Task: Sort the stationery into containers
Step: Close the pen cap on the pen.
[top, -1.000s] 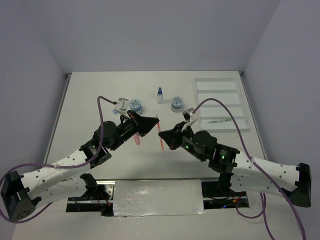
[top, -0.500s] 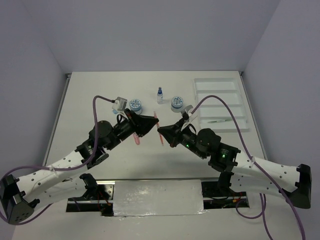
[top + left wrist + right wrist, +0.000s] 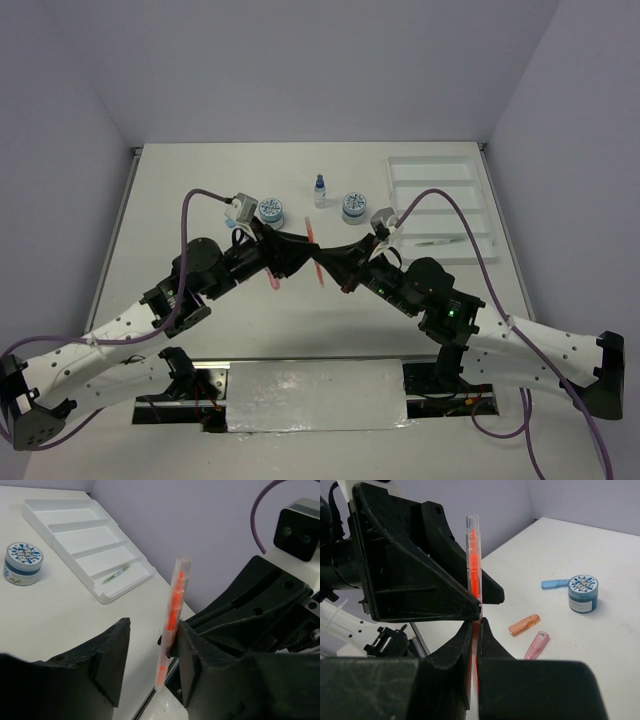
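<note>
An orange-red pen point(image 3: 316, 253) is held above the table between both arms. My right gripper point(image 3: 476, 630) is shut on its lower part; the pen point(image 3: 474, 565) stands upright from the jaws. My left gripper point(image 3: 152, 652) is open with the pen point(image 3: 172, 615) between its fingers, close against the right finger point(image 3: 200, 655) and apart from the left one. The white tray point(image 3: 440, 200) lies far right with a greenish pen point(image 3: 435, 242) in its nearest compartment. Two blue-grey jars point(image 3: 270, 210) point(image 3: 353, 206) and a blue-capped bottle point(image 3: 320, 190) stand at mid table.
In the right wrist view an orange piece point(image 3: 524, 624), a pink piece point(image 3: 536, 645) and a blue piece point(image 3: 555, 583) lie on the table near a jar point(image 3: 583, 593). The tray point(image 3: 90, 545) and a jar point(image 3: 22, 562) show in the left wrist view.
Both grippers have moved up. The left gripper's open fingers have come round the pen, which the right gripper has held throughout.
</note>
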You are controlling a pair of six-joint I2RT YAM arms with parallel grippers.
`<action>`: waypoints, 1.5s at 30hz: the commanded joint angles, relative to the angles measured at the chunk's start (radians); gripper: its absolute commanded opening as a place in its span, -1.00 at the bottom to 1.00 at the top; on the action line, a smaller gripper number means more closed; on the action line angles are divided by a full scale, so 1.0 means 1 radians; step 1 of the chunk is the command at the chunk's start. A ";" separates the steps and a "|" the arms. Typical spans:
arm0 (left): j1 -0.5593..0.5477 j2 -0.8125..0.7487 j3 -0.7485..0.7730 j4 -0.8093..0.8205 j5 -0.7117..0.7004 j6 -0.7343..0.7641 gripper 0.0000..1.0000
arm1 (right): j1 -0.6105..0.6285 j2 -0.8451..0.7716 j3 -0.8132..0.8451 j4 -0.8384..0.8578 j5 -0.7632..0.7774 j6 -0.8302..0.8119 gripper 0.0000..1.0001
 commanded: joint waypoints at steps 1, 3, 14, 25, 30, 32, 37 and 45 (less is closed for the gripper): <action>-0.006 -0.005 0.048 0.028 0.026 0.044 0.04 | -0.004 -0.005 -0.006 0.095 -0.039 0.006 -1.00; -0.006 0.001 0.043 0.039 0.038 0.044 -0.06 | -0.004 -0.003 0.000 0.091 -0.053 0.009 -1.00; -0.006 -0.003 -0.052 0.200 0.208 0.111 -1.00 | -0.004 0.009 0.012 0.068 -0.208 0.012 -0.66; -0.006 -0.060 -0.092 0.128 0.383 0.263 -1.00 | -0.019 -0.152 0.113 -0.190 -0.138 -0.024 0.56; -0.006 -0.060 -0.102 0.123 0.440 0.275 -1.00 | -0.023 -0.094 0.193 -0.242 -0.116 -0.037 0.40; -0.006 -0.057 -0.104 0.120 0.461 0.280 -1.00 | -0.023 -0.060 0.216 -0.241 -0.133 -0.030 0.18; -0.008 -0.042 -0.096 0.097 0.474 0.297 -1.00 | -0.022 -0.019 0.225 -0.207 -0.183 -0.008 0.05; -0.008 -0.042 -0.090 0.073 0.449 0.311 -1.00 | -0.023 0.020 0.210 -0.189 -0.203 0.010 -0.55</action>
